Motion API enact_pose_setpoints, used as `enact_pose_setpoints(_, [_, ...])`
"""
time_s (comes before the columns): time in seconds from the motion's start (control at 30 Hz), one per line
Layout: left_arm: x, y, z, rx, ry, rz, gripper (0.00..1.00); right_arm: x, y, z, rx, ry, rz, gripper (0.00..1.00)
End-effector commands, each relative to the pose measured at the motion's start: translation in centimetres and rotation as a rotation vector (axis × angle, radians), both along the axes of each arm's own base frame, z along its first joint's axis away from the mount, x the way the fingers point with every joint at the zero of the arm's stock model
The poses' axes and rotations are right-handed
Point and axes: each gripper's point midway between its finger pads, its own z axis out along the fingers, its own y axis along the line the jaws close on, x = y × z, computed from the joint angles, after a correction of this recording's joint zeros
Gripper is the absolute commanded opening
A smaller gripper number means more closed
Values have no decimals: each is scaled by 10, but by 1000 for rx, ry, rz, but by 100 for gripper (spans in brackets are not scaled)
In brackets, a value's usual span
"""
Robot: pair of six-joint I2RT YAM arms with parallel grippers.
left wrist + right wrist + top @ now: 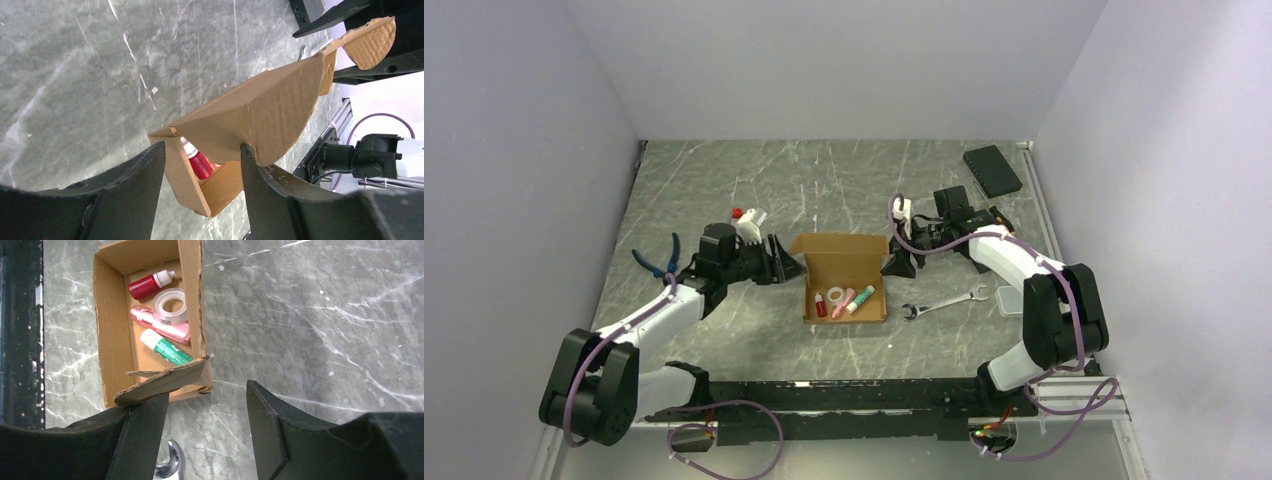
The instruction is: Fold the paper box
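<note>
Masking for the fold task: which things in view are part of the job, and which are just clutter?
Job: paper box, holding red bottle, tape roll, pink pen, green tube.
Lying about: pliers, wrench, black pad, clear case.

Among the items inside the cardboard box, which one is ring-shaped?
The tape roll, lying flat; the red bottle, pink case and green tube are elongated.

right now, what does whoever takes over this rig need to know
Left tool: open, astride a left corner of the paper box.
Right tool: open, a lid flap against one finger.
Box: mid-table between both tools, walls up, small items inside, lid open.
Done: tray formed.
Left: fold the side flaps in, close and tuck the lid.
</note>
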Motion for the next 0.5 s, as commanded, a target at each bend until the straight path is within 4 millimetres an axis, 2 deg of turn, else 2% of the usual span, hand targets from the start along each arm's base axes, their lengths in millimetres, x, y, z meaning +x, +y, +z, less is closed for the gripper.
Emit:
enact_pose_setpoints(0.0, [7,-7,14,2,-59,-48,61,2,7,15,52,-156,99,61])
enact_pose_setpoints(0.23, [4,-8,15,4,-64,-48,61,6,10,15,66,-248,162,61])
enact_pose_setpoints(0.47, [3,-9,12,9,-53,-53,61,1,14,16,84,-307,233,60])
